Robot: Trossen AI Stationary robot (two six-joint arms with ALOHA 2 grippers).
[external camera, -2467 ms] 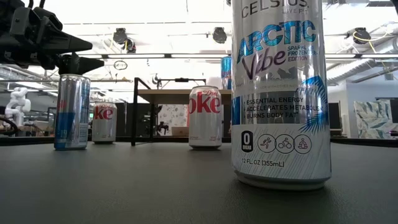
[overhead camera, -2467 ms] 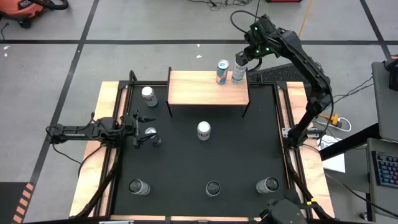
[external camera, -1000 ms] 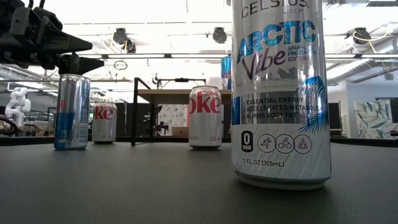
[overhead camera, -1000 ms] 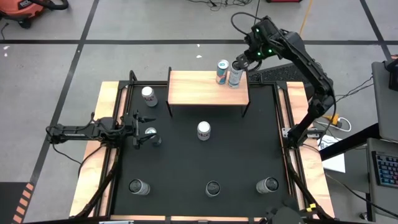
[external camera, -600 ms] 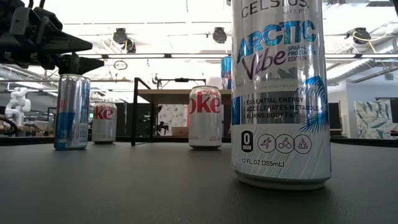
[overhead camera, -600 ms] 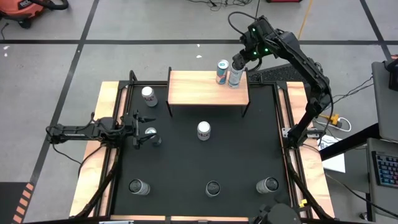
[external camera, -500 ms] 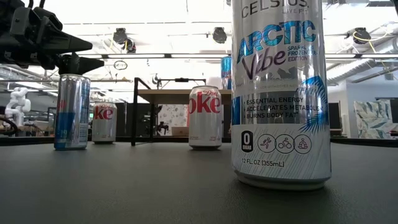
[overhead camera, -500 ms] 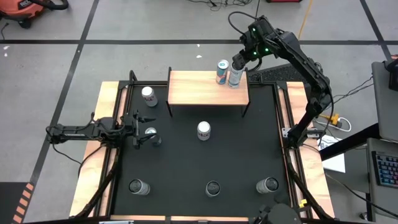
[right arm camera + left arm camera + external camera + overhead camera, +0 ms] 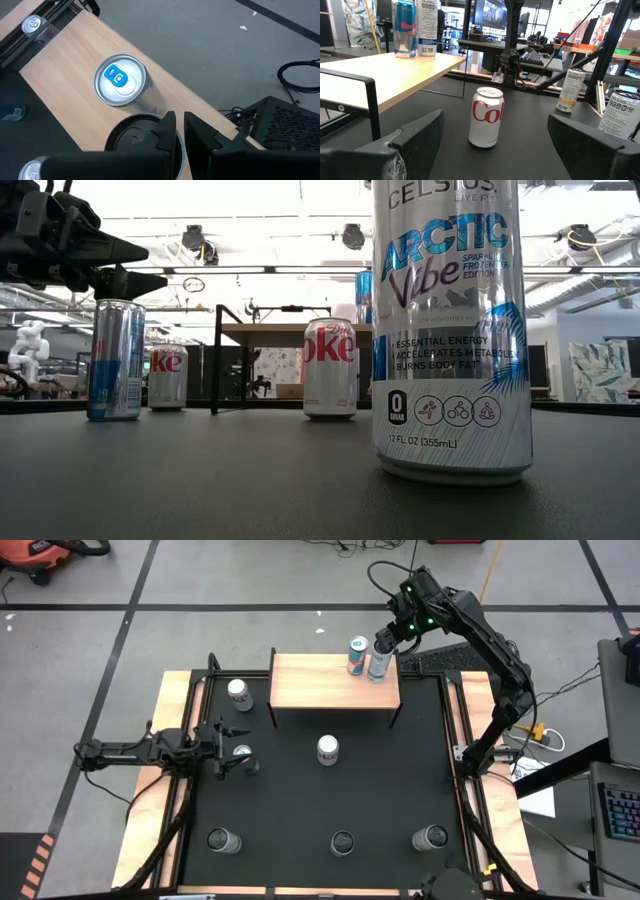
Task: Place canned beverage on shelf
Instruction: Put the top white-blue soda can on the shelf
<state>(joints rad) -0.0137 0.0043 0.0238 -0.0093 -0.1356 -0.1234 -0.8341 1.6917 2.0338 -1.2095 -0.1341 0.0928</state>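
The light wooden shelf (image 9: pixel 335 680) stands at the table's far side on thin black legs. Two cans stand upright on its far right corner: a blue-tabbed can (image 9: pixel 121 80) and, right of it, a white can with a dark top (image 9: pixel 132 140). They also show in the high view, the blue-tabbed can (image 9: pixel 357 654) and the white can (image 9: pixel 378 663). My right gripper (image 9: pixel 180 131) is shut and points down over the white can's top. My left gripper (image 9: pixel 490 145) is open and empty at the table's left, just above a slim blue can (image 9: pixel 115 360). My right gripper's shut fingertips (image 9: pixel 167 131) stand over the rim of the white can's dark top (image 9: pixel 145 125), coming from above. I cannot tell whether they touch it. The can stands upright on the shelf.
A Coke can (image 9: pixel 328 749) stands mid-table in front of the shelf, and another (image 9: pixel 238 692) stands at the far left. Three cans (image 9: pixel 342 842) line the near edge. The rest of the shelf top (image 9: pixel 390 67) is bare wood.
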